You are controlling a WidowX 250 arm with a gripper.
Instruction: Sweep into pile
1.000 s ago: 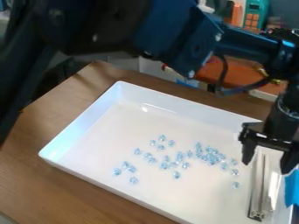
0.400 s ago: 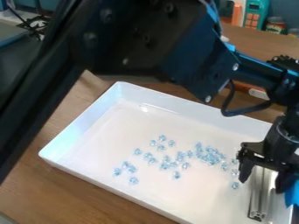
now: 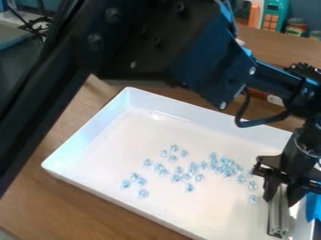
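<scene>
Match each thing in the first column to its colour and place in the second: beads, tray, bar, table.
1. Beads
2. Tray
3. Bar
4. Table

A. Brown, underneath
B. Silver, between the fingers
C. White, with raised walls
D. Pale blue, scattered

Right pairs: 1-D, 2-C, 3-B, 4-A

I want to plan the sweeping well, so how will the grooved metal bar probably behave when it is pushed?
The grooved metal bar looks stiff, being straight and metallic. Its flat, squared sides suggest sliding rather than rolling. Since the gripper grips it near one end, the long free part may tilt or twist under load.
</scene>
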